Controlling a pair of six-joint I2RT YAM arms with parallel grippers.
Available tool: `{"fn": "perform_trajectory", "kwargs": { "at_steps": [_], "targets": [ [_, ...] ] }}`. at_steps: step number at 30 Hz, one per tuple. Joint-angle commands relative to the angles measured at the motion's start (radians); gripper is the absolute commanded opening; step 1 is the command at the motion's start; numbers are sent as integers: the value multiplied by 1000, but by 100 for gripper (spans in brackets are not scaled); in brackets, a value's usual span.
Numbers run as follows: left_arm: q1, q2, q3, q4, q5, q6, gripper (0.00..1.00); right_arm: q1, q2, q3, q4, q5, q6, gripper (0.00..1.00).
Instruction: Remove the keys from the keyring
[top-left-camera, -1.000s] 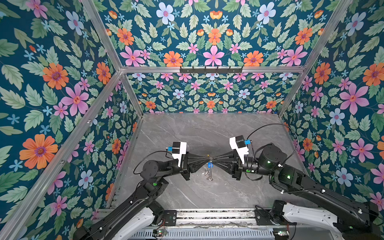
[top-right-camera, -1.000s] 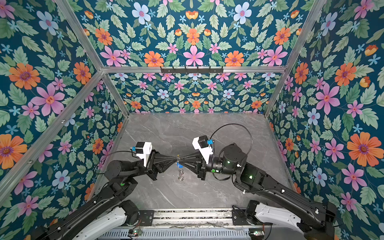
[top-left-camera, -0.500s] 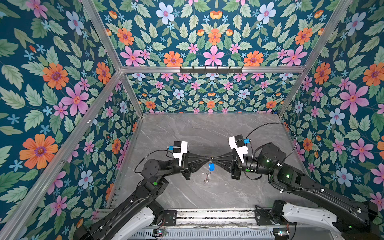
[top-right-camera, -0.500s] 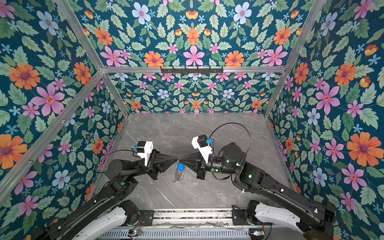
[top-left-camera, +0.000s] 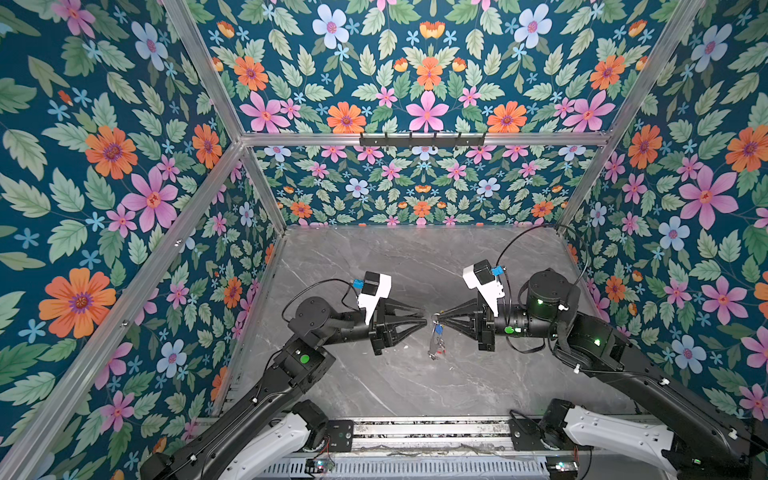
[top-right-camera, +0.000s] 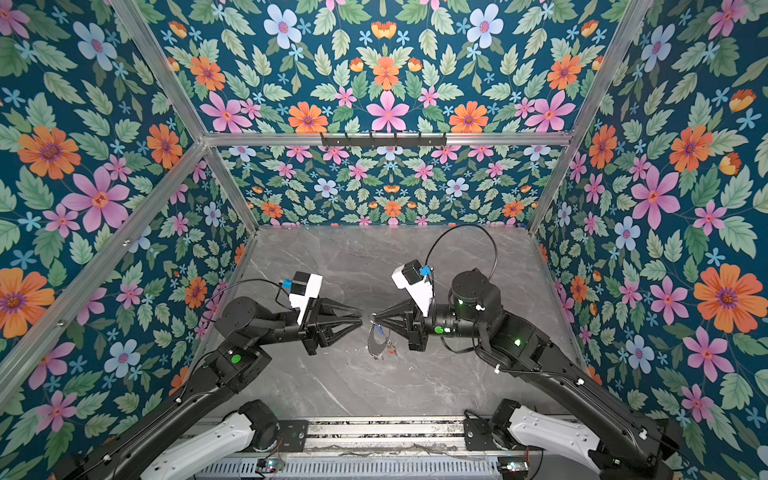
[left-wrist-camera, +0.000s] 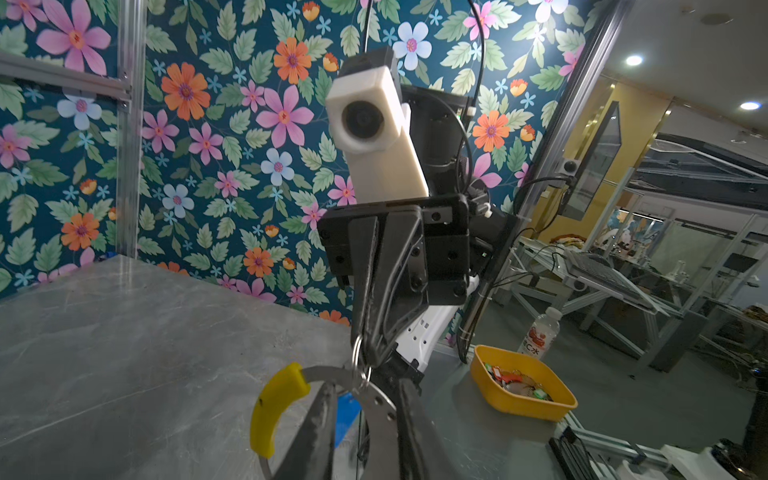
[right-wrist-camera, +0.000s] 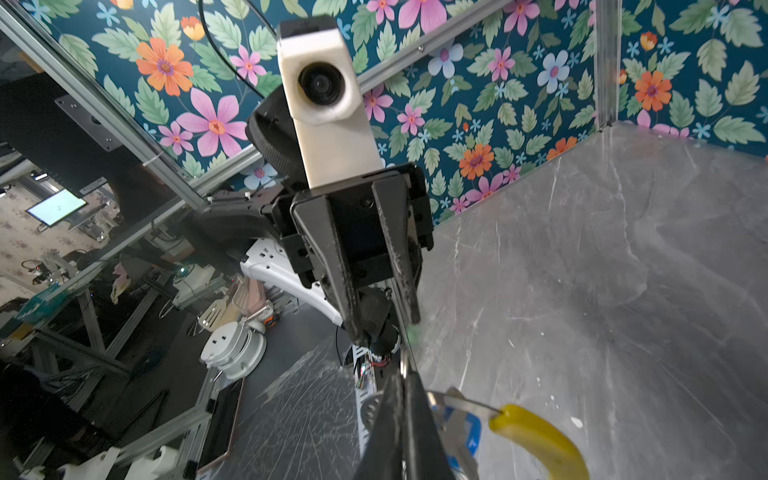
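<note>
Left wrist view shows right pincer (left-wrist-camera: 370, 353) clamped on the keyring (left-wrist-camera: 276, 409); right wrist view shows left pincer (right-wrist-camera: 386, 328) parted.

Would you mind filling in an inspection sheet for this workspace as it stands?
Surface: grey marble tabletop, no spills.
Job's things: keyring hangs lifted, blue key tag with it; red tag not made out.
Clutter: nothing seen on the table; yellow bin, bottle beyond it.
Grippers: left gripper jaws parted beside the keyring; right gripper jaws shut on its small split ring.
Cables: black cable arcs above right arm, clear of jaws.
Surroundings: floral walls, hook rail.
</note>
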Motion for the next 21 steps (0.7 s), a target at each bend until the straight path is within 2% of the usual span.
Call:
{"fn": "perform_trajectory", "kwargs": {
  "at_steps": [1, 6, 9, 16, 21],
  "targets": [
    [0, 18, 45, -133, 74, 58, 29, -2, 20, 52, -165, -44, -83, 0],
    [2, 45, 95, -215, 121, 79, 30, -4, 46, 97, -228, -53, -113, 0],
    [0, 64, 111, -235, 149, 79, 22, -4, 54, 107, -231, -65, -116, 0],
    [0, 103, 133, -251, 196, 80, 24, -4, 71, 115, -225, -84, -115, 0],
    [0, 120, 140, -242, 249, 70, 17, -4, 73, 119, -226, -70, -117, 0]
  ]
}}
